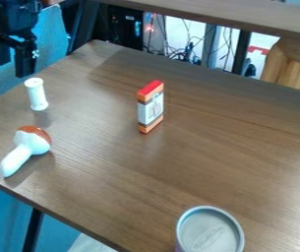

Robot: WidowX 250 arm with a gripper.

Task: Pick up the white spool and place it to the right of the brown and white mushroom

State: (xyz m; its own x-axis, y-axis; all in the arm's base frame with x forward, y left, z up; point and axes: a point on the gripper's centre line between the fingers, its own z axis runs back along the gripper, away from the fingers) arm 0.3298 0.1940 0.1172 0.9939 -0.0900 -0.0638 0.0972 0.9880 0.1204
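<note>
Gripper (12, 56) above the spool (37, 94), upper left.
Its fingers stand apart; the white spool is upright on the table (106, 192) just below. A red-capped mushroom (24, 151) lies nearby, a box (151, 108) stands mid-table, a can (210, 232) at the bottom edge.

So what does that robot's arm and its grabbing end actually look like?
The visible bit of arm is black, bulky and angular. The gripper is black too, with two blocky, slab-like jaws; small pale specks, perhaps screws, dot the side of one.
</note>
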